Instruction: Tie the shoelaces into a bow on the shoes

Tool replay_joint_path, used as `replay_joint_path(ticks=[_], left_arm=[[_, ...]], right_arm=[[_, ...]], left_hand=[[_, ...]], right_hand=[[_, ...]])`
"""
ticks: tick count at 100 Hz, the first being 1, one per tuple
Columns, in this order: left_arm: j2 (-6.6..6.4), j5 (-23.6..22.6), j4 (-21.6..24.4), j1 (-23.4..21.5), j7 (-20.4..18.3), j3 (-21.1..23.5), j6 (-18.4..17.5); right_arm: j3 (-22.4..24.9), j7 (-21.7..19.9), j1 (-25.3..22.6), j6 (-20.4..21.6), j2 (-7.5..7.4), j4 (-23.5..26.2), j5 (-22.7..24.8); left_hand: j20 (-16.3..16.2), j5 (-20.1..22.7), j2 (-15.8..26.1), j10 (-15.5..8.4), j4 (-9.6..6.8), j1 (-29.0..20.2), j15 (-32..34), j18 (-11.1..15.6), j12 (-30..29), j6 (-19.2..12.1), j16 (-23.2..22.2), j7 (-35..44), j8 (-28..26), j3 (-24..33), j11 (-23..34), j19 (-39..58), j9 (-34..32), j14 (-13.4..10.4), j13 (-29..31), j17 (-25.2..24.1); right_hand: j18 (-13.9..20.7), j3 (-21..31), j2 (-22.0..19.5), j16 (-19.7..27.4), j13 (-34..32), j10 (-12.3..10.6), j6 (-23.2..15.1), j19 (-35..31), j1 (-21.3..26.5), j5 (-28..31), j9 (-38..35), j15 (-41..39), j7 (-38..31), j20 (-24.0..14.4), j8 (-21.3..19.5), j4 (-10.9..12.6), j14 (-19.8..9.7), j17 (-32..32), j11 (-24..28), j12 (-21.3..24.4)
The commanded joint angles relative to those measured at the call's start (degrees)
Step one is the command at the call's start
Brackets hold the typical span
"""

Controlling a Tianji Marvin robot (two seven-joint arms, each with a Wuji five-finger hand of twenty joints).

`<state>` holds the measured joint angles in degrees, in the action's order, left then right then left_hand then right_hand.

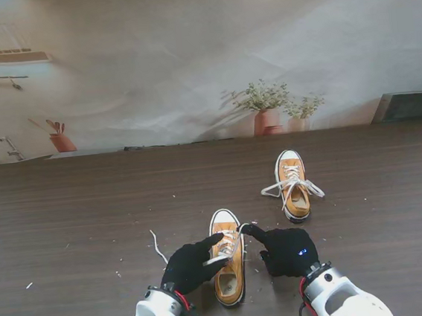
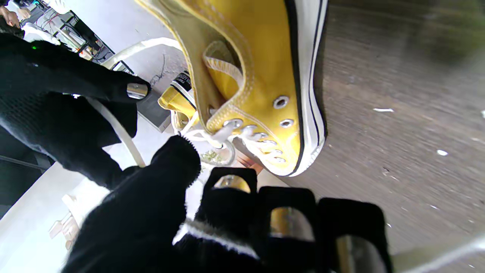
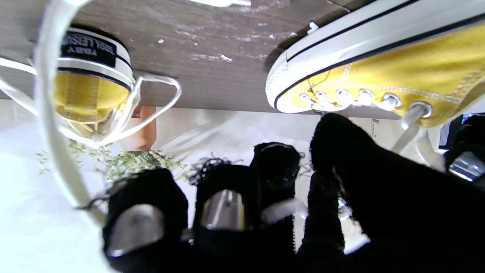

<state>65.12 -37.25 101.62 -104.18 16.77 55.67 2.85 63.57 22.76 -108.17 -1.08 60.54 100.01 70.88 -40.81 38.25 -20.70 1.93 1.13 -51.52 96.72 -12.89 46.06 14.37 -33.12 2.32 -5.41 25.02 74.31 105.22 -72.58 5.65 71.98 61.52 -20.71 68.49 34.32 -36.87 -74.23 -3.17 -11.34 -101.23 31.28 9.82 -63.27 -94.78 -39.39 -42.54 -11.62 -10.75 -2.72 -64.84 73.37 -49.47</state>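
Dark wood-grain desk (image 1: pixel 74 216), and the near yellow canvas sneaker (image 1: pixel 229 264) sits between both black-gloved robot hands, left robot hand (image 1: pixel 191 265) and right robot hand (image 1: pixel 287 249) each pinching a white lace end (image 1: pixel 227 244), apparently to tension the knot.

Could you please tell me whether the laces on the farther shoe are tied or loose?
Tied. The farther shoe has its laces tied in a bow, with a loop sticking out on each side.
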Motion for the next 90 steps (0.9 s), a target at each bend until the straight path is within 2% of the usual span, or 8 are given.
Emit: replay_joint_path(ticks=[1,39,58,67,78,86,88,90], left_arm=[[0.65,-0.49,0.03,0.42,-0.24,-0.65,0.92],[1.99,1.47,-2.71,3.66,2.53,-4.17,3.8],[2.54,3.69,-4.06,4.73,3.14,-5.2,2.35],[2.44,5.05,-4.26,4.86,2.11,-5.29,0.99],[2.32,5.71,-4.99,4.95,1.64,-5.32,-1.75],[2.29,4.99,-5.67,4.92,2.41,-5.26,-3.05],[2.22,4.73,-5.64,4.8,2.4,-5.15,-3.1],[2.16,4.5,-5.62,4.67,2.4,-5.04,-3.15]], right_arm=[[-0.1,-0.39,0.29,0.55,-0.26,-0.05,0.64],[-0.93,3.42,0.76,2.49,-0.41,-0.53,1.74],[-1.09,3.9,0.91,3.0,-0.41,-0.72,1.67],[-1.15,4.0,1.0,3.12,-0.39,-0.84,1.58],[-1.34,4.89,1.4,3.45,-0.32,-1.33,1.34],[-1.51,5.65,1.87,3.77,-0.2,-1.77,0.87],[-1.59,5.96,2.07,3.79,-0.17,-1.96,0.8],[-1.67,6.28,2.28,3.79,-0.14,-2.14,0.77]], left_hand=[[0.98,-2.48,-1.26,4.03,1.36,0.91,0.28,5.73,-1.23,1.59,0.52,-0.83,1.39,1.56,0.39,14.76,-1.23,1.22,0.82,1.33],[2.41,-3.84,-1.56,4.38,1.7,1.1,-0.57,5.16,-1.42,0.14,0.69,-1.24,1.6,2.43,0.31,14.76,-0.48,1.89,0.81,1.2],[3.64,-5.6,-1.76,4.36,1.86,1.01,-1.46,4.66,-1.42,-1.04,0.93,-1.73,1.81,2.66,0.24,14.76,0.41,2.49,0.81,1.04],[4.26,-3.79,-2.06,4.79,1.85,0.85,-1.82,4.15,-1.46,-2.56,0.97,-0.99,1.62,3.21,0.25,14.76,0.34,3.09,0.83,1.01],[4.3,2.0,-2.9,5.2,1.59,0.56,-1.53,4.14,-1.55,-4.1,0.81,1.08,0.93,4.08,0.37,14.76,-0.51,2.88,0.84,1.05],[4.78,5.48,-3.37,5.19,1.77,1.67,-1.46,4.65,-2.03,-7.16,0.93,12.83,-5.96,6.21,0.52,14.76,-0.91,2.29,0.84,1.06],[4.84,5.49,-3.64,5.18,2.7,0.83,-1.43,4.83,-2.05,-8.09,0.98,16.44,-8.48,5.13,0.54,14.76,-0.92,2.14,0.84,1.07],[4.86,5.39,-3.86,5.17,2.77,-1.85,-1.39,4.96,-2.07,-9.32,1.06,21.44,-11.28,0.79,0.56,14.76,-0.92,2.06,0.85,1.08]], right_hand=[[-1.57,0.92,0.76,0.94,-1.01,-0.41,-1.61,-0.94,0.76,-1.39,0.68,-0.16,-0.44,0.27,0.18,-1.21,0.24,-0.18,1.19,0.69],[-1.72,1.75,1.45,1.12,-1.01,-0.07,-3.9,-0.33,0.51,1.05,-0.08,-0.2,-0.74,0.64,0.07,-1.21,0.23,-0.56,0.81,1.12],[-1.79,1.9,1.52,1.16,-1.01,0.09,-5.16,-0.27,0.64,1.65,-0.21,-0.22,-0.64,0.72,-0.02,-1.31,0.23,-0.61,0.7,1.05],[-1.82,1.84,1.35,1.17,-1.01,0.12,-5.4,-0.26,0.62,1.86,-0.22,-0.22,-0.61,0.73,-0.06,-1.3,0.23,-0.61,0.67,1.01],[-1.83,1.38,0.55,1.21,-1.0,-0.33,-5.48,-0.27,0.06,2.17,0.03,-0.16,-0.59,0.75,-0.13,-1.19,0.22,-0.61,0.53,0.94],[-1.77,0.8,-0.3,1.29,-1.0,-0.4,-5.18,-0.2,-0.64,2.48,0.41,0.04,-0.61,0.78,-0.2,-0.86,0.17,-0.54,0.37,0.86],[-1.74,0.65,-0.33,1.3,-1.01,-0.39,-5.11,-0.18,-0.81,2.85,0.5,0.08,-0.73,0.79,-0.25,-0.79,0.16,-0.51,0.33,0.86],[-1.71,0.55,-0.28,1.31,-1.01,-0.41,-5.17,-0.16,-0.98,3.1,0.53,0.12,-0.78,0.8,-0.28,-0.73,0.15,-0.49,0.3,0.86]])
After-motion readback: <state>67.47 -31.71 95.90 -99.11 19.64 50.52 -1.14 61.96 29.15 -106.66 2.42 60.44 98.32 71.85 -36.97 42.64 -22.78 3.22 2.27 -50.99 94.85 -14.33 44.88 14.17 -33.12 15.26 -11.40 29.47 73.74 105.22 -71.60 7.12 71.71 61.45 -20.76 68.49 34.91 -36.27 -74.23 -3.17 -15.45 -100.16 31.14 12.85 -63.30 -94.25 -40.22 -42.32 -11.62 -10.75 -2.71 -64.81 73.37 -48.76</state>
